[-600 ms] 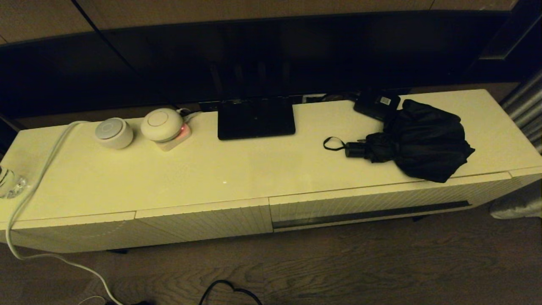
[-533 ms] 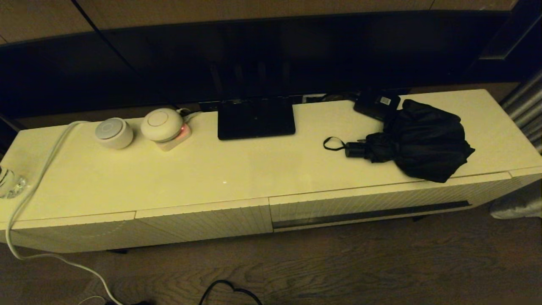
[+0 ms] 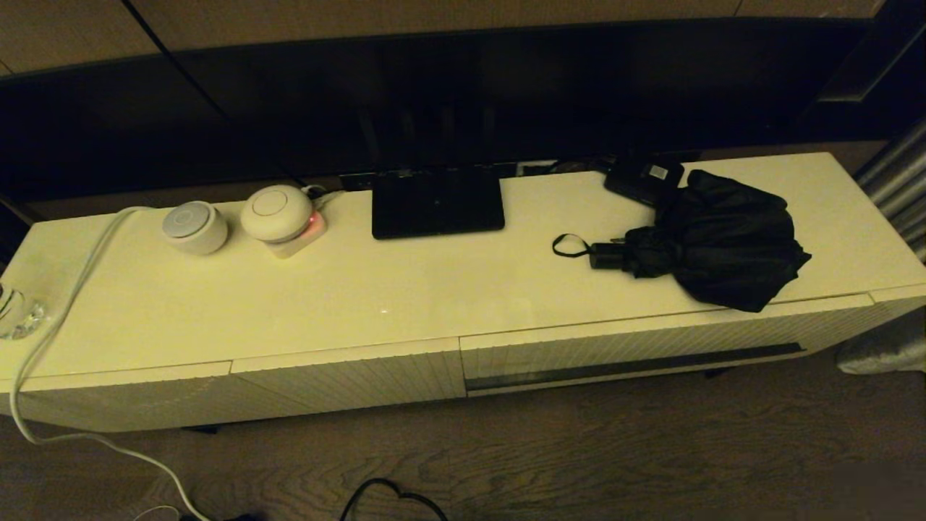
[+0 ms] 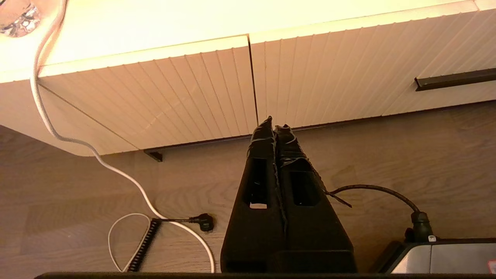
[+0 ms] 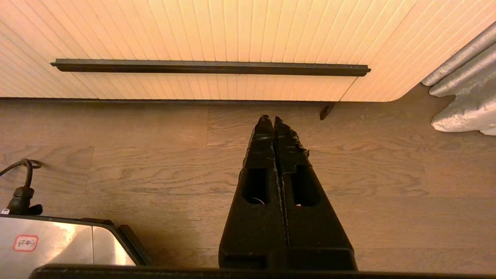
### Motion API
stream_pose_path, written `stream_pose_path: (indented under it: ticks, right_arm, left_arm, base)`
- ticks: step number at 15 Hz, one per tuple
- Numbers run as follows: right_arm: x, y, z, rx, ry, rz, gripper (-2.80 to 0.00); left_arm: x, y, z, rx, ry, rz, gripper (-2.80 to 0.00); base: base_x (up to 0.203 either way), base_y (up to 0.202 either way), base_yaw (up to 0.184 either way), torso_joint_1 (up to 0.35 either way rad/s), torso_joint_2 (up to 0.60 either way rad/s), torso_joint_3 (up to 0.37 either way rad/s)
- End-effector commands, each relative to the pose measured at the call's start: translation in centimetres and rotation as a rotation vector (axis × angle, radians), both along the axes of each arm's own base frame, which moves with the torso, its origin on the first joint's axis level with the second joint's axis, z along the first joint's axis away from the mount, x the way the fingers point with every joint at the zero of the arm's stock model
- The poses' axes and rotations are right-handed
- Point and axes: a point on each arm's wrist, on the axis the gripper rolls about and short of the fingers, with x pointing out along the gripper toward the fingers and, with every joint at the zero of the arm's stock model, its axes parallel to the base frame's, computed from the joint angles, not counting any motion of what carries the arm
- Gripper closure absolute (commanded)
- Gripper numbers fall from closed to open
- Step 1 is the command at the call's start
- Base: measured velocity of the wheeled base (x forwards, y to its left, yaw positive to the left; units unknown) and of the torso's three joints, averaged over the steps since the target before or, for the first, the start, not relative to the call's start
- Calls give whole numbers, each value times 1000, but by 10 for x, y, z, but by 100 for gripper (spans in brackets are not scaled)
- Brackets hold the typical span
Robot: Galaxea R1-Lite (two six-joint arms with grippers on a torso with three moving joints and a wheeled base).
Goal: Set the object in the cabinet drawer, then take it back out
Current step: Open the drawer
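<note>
Black left gripper (image 4: pixel 274 127), mine: fingers pressed together, empty, low before the cabinet front. Umbrella (image 3: pixel 712 244): on the cabinet top (image 3: pixel 405 289) near its right front edge. Drawer (image 3: pixel 636 347): closed beneath it. Right gripper (image 5: pixel 270 118): fingers together, empty, below the slot (image 5: pixel 209 67).

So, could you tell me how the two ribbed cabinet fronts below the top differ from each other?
The cabinet drawer is the wider front and carries a long dark horizontal slot; the narrower front to its left has no slot. The umbrella lies above the drawer, not above the narrower front. Both are cream-white, finely ribbed and shut.
</note>
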Motion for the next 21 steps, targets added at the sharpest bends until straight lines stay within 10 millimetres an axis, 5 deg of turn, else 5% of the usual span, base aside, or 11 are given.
stream_pose_path:
  ticks: [1, 5, 8, 10, 15, 18, 21]
  right_arm:
    - [-5, 0, 16, -4, -48, -11, 0]
    - [-35, -1, 96, 8, -156, -17, 0]
    - [-15, 1, 153, -4, -66, 33, 0]
    - [16, 2, 177, -78, 59, 92, 0]
    - [117, 6, 176, -283, 429, 286, 0]
    - [173, 14, 159, -306, 605, 396, 0]
    - [209, 32, 129, -470, 725, 533, 0]
  left_arm:
    - [0, 0, -1, 0, 3, 0, 0]
    - [0, 0, -1, -1, 3, 0, 0]
    - [0, 0, -1, -1, 3, 0, 0]
    - [0, 0, -1, 0, 3, 0, 0]
    - [0, 0, -1, 0, 3, 0, 0]
    - [0, 0, -1, -1, 3, 0, 0]
    - [0, 0, -1, 0, 3, 0, 0]
  base:
    - [0, 0, 0, 0, 0, 0]
    - [0, 0, 0, 0, 0, 0]
    - [0, 0, 0, 0, 0, 0]
    - [0, 0, 0, 0, 0, 0]
    - [0, 0, 0, 0, 0, 0]
    - [0, 0, 0, 0, 0, 0]
    - [0, 0, 0, 0, 0, 0]
